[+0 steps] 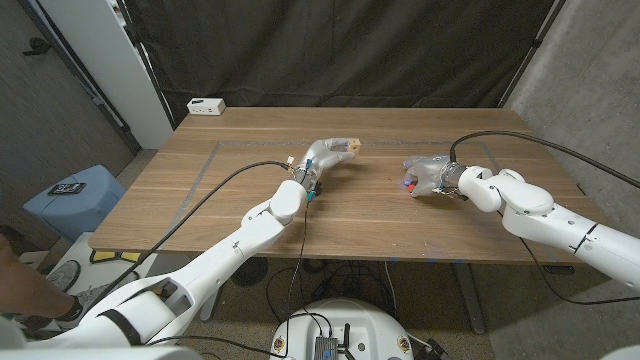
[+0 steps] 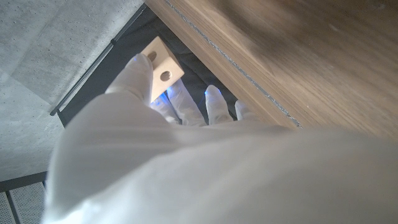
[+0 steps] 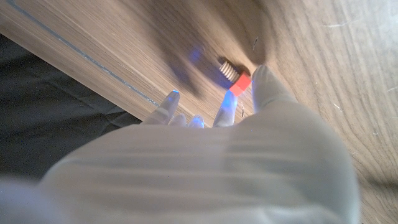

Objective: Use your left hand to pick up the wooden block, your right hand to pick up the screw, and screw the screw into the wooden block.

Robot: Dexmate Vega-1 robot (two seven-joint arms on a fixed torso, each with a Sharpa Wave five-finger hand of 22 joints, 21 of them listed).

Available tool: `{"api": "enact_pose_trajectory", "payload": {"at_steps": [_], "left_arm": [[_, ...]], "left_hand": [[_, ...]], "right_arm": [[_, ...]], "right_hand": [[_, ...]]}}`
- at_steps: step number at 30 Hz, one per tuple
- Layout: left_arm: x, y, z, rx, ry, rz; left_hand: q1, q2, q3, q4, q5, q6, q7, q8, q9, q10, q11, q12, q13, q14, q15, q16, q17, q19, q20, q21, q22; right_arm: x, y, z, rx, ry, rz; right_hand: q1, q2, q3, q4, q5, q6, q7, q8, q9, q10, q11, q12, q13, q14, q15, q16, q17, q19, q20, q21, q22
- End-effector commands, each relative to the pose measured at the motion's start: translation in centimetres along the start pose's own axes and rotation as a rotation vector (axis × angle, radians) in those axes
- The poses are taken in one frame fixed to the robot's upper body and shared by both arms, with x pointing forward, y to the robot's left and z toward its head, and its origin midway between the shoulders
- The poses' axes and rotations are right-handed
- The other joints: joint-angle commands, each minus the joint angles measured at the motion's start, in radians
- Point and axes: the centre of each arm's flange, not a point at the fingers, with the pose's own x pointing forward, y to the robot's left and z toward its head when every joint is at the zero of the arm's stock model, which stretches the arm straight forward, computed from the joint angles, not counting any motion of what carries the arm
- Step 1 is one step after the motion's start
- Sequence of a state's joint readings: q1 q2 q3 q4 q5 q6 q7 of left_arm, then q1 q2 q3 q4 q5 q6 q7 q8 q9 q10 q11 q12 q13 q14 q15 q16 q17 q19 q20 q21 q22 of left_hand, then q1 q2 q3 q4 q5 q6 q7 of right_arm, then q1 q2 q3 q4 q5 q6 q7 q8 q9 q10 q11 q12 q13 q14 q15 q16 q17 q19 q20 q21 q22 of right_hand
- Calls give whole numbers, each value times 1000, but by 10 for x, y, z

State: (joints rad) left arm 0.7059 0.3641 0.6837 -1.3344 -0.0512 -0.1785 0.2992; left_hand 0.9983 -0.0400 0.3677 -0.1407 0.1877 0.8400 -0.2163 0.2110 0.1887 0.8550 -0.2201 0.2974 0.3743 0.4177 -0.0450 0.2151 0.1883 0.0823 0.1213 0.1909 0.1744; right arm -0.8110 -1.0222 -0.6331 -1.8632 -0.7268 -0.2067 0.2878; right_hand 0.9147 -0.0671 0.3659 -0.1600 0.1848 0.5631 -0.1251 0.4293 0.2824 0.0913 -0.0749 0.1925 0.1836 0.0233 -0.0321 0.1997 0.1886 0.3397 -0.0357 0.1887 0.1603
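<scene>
Left robot hand [image 1: 318,160]: holds block [image 1: 347,147], frame centre, above worktop [image 1: 250,170] | Right robot hand [image 1: 425,177]: pinches screw [image 3: 238,78], right of centre | Relation: block lies left of screw, well apart; alignment pending.

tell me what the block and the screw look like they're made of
Wooden block: pale unfinished wood by its look, matte, with a drilled hole.
Screw: red head looks plastic; the ridged tan shank could be wood or plastic, too blurred to tell.
</scene>
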Motion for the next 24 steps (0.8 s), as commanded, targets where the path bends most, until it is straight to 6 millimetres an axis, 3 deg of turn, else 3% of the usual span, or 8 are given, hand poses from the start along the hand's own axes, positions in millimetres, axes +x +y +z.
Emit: {"api": "enact_pose_trajectory", "payload": {"at_steps": [1,24], "left_arm": [[-2,-1,0,1,4,-5],[-2,-1,1,3,0,-13]], "left_hand": [[1,16,0,0,-6,9,0,6,4,2,-2,-3,3,6,-101,3,4,1,6,6,4],[5,19,-4,-3,-6,9,0,5,4,2,-2,-8,5,9,-102,4,4,1,8,6,4]], "right_arm": [[1,1,1,5,2,-10],[2,-1,-1,-9,-1,-3]], "right_hand": [[6,-9,8,-1,-2,19,0,13,7,13,3,7,5,9,-33,4,4,14,0,3,5],[12,-8,17,-1,-1,21,2,26,17,27,1,7,6,17,-43,4,5,20,-6,2,5]]}}
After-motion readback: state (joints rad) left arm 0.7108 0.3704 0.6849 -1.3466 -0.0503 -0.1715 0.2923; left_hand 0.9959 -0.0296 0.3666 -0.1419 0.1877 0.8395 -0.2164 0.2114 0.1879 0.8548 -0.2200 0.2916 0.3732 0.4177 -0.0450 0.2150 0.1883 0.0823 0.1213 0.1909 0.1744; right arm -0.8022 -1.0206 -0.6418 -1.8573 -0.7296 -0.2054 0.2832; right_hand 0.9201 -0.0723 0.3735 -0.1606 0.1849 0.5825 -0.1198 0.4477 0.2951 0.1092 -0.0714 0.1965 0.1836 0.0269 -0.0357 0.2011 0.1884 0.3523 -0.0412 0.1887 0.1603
